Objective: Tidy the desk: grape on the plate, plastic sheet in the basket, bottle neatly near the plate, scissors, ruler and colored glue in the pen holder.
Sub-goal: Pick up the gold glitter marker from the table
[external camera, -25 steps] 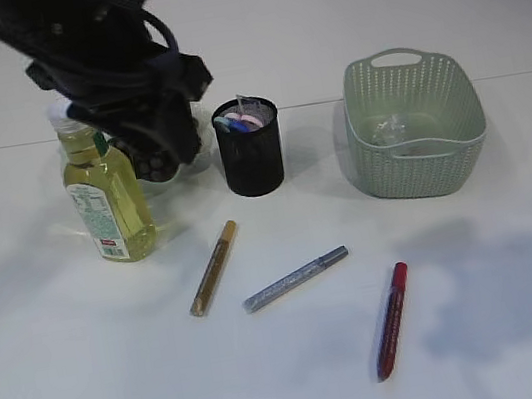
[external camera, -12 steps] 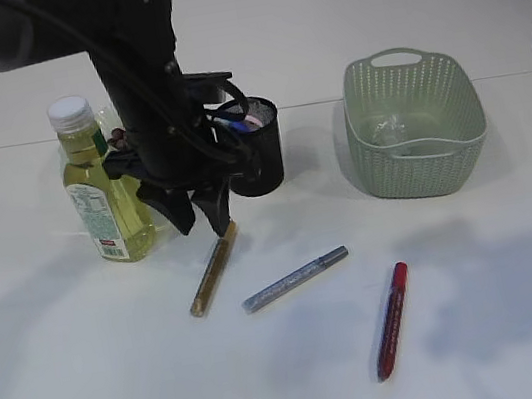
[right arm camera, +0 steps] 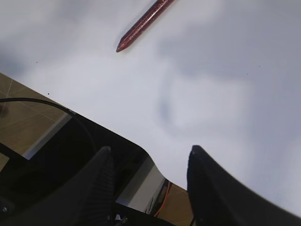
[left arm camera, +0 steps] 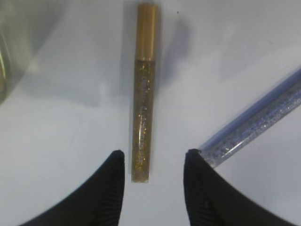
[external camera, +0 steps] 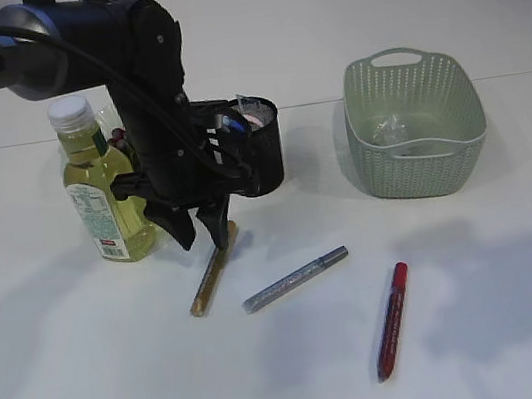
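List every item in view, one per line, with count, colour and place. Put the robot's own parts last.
bottle: one, yellow liquid, white cap, table's left.
plate: one, clear, behind the bottle, mostly hidden.
pen holder: one, black, centre back, items inside.
basket: one, pale green, right back, clear sheet inside.
gold glue pen: one, below the left gripper.
silver glue pen: one, centre front.
red glue pen: one, right front.
table: one, white.
left gripper: black, open over the gold pen's end.
right gripper: black, open, at the table's right edge.

Left arm (external camera: 158, 125) hides the plate behind it.
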